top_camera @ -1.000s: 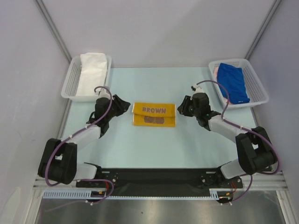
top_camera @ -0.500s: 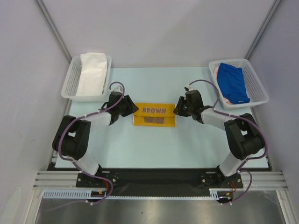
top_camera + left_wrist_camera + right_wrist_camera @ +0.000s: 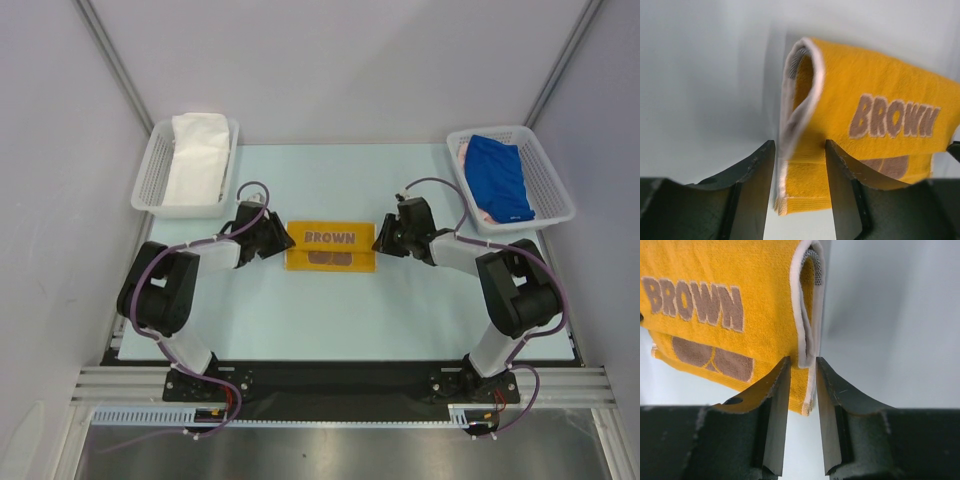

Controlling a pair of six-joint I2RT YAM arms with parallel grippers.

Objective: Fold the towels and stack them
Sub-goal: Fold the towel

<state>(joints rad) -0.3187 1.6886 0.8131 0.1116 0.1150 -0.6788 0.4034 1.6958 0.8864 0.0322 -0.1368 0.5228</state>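
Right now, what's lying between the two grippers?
A folded yellow towel with BROWN lettering fills that stretch, as the top view shows. The left gripper sits at one end and the right gripper at the other.

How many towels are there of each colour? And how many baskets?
Yellow towel: 1
White towel: 1
Blue towel: 1
Pink towel, only an edge peeking out under the blue one: 1
White baskets: 2
Total: 4 towels and 2 baskets, 6 things.
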